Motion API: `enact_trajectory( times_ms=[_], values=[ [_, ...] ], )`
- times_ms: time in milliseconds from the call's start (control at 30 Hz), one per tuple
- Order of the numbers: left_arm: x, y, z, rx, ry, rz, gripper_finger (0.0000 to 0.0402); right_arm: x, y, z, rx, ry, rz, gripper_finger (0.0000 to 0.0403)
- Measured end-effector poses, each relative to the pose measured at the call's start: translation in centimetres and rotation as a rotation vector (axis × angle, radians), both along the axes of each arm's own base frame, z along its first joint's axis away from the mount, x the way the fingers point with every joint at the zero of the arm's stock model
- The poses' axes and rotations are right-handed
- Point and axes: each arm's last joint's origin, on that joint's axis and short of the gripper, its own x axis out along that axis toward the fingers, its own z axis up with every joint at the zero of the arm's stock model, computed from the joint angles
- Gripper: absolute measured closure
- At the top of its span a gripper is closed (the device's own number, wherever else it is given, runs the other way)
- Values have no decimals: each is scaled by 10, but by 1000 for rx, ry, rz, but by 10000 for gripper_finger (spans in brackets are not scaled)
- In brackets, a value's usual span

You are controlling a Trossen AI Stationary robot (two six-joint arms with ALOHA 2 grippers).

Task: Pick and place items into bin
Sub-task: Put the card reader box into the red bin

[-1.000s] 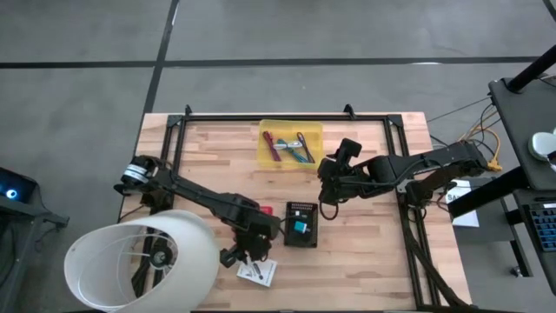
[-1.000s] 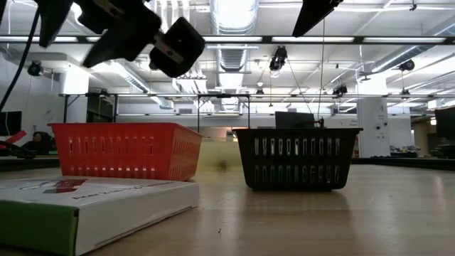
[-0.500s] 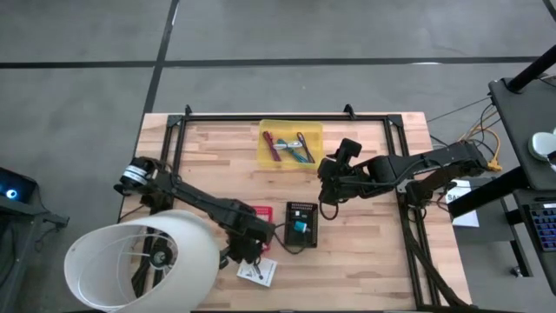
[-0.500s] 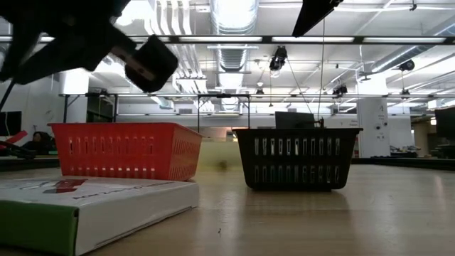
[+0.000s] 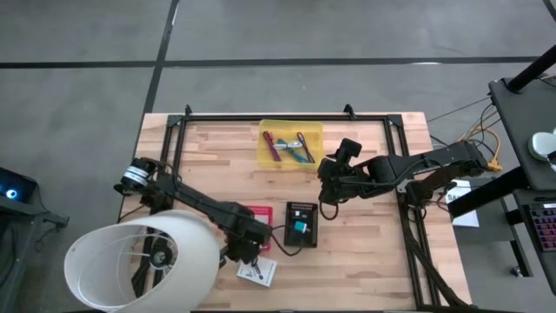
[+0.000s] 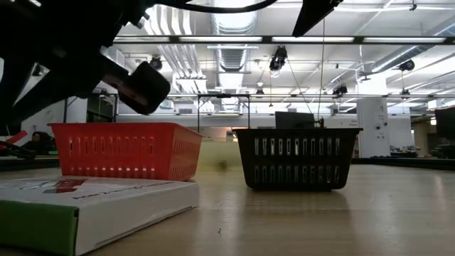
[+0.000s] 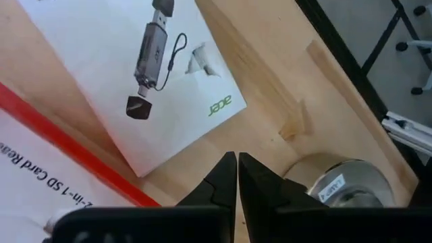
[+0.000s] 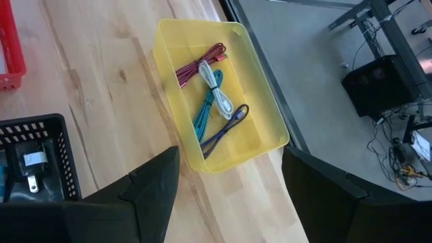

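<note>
White printed card (image 7: 169, 74) lies flat just ahead of the left gripper's (image 7: 237, 169) closed, empty jaws, its pictured stick running lengthwise away from them; right gripper's (image 8: 226, 196) jaws spread open.

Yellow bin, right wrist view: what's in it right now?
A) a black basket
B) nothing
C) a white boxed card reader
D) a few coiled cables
D: the yellow bin holds a red cable, a white cable, a teal cable and a purple cable, loosely bundled side by side.
</note>
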Motion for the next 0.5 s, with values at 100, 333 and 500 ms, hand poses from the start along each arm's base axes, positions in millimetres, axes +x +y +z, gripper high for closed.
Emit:
enact_trajectory(
  times_ms=[100,333,500],
  values=[
    [-2,-1,-5,8,-24,-26,401,0,0,0,-4,-1,-2,156],
    [-6,0,-15,102,-74,-59,402,0,0,0,-5,-1,-2,156],
    [-9,-5,-20,101,-79,-76,402,0,0,0,-7,3,1,156]
  ],
)
